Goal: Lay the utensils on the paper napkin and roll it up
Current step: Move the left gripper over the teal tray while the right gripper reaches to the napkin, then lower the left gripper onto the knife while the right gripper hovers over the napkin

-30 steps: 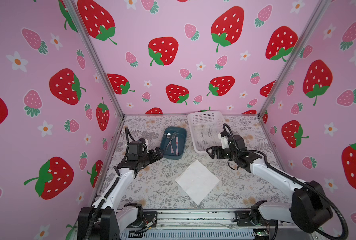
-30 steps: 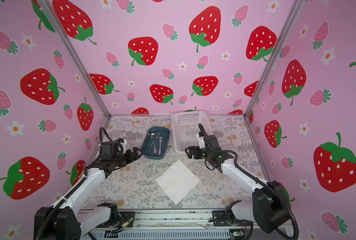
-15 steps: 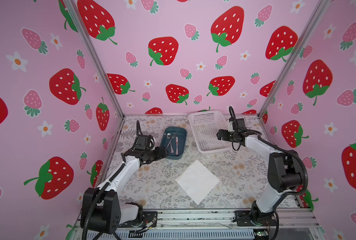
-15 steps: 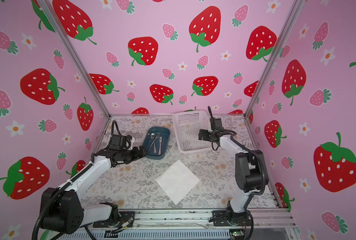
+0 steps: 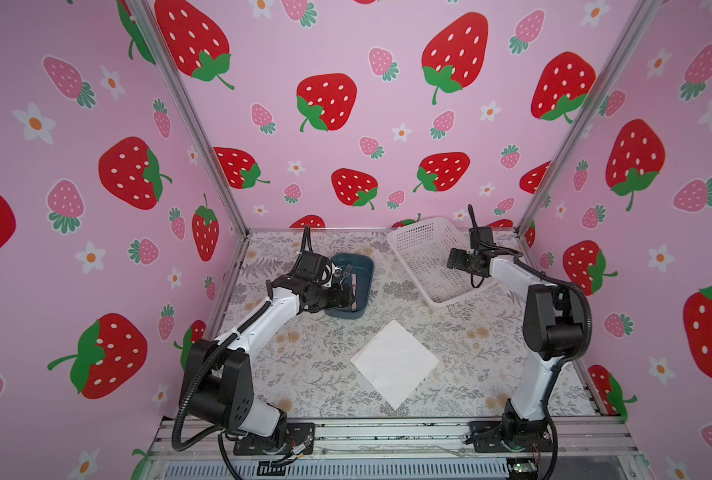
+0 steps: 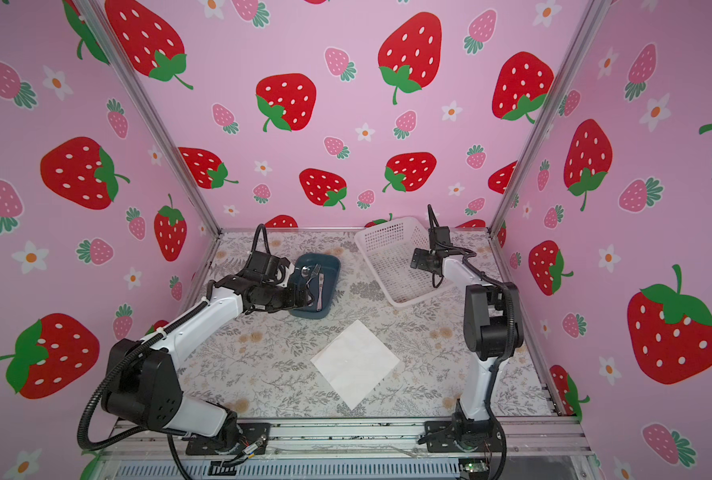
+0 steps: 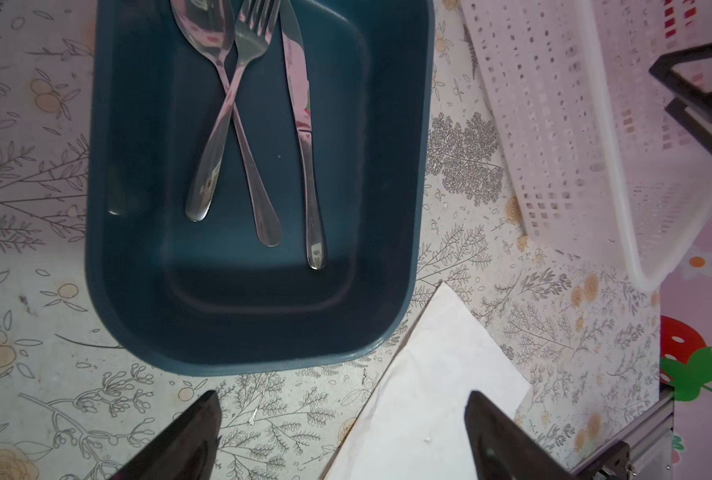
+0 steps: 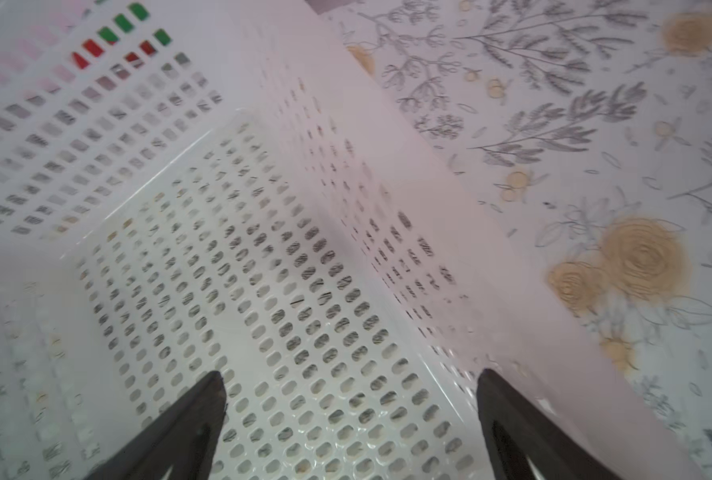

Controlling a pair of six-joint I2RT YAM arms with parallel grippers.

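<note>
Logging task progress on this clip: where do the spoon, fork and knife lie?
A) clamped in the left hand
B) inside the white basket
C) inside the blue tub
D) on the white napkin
C: the left wrist view shows the spoon, fork and knife lying inside the blue tub, and the napkin is bare in a top view.

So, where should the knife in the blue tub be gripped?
Probably best: the knife by its handle, from straight above, pinching across its narrow width. It lies flat on the tub floor, clear of the crossed spoon and fork.
</note>
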